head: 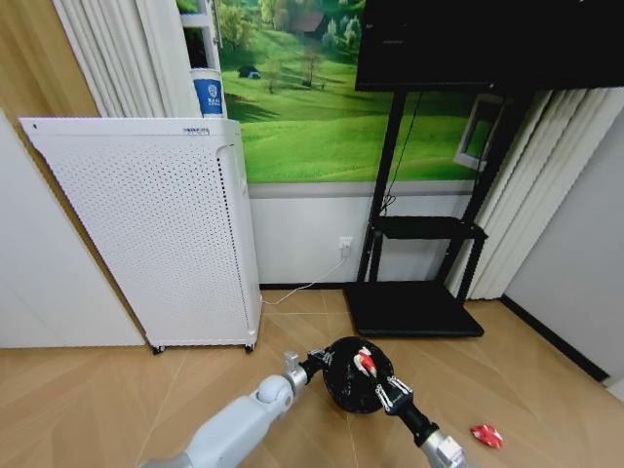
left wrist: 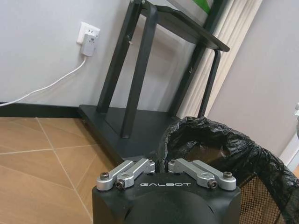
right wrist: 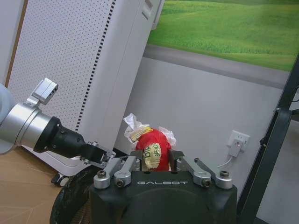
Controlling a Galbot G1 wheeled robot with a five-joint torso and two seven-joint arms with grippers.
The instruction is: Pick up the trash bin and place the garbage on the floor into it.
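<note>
The black mesh trash bin (head: 353, 388), lined with a black bag, hangs just above the wood floor (head: 117, 400). My left gripper (head: 318, 363) is shut on its rim; the left wrist view shows my left gripper (left wrist: 161, 164) pinching the bag-covered edge of the trash bin (left wrist: 224, 149). My right gripper (head: 374, 374) sits over the bin's mouth, opening around a crumpled red-and-white wrapper (head: 365, 362). From the right wrist, that wrapper (right wrist: 152, 143) is between the fingers of my right gripper (right wrist: 154, 157), above the trash bin (right wrist: 70, 205). Another red wrapper (head: 486, 436) lies on the floor to the right.
A tall white perforated appliance (head: 156, 234) on casters stands at the left, close behind the bin. A black TV stand (head: 414, 304) with a flat base is against the back wall. A wall with a dark baseboard (head: 561, 341) closes the right side.
</note>
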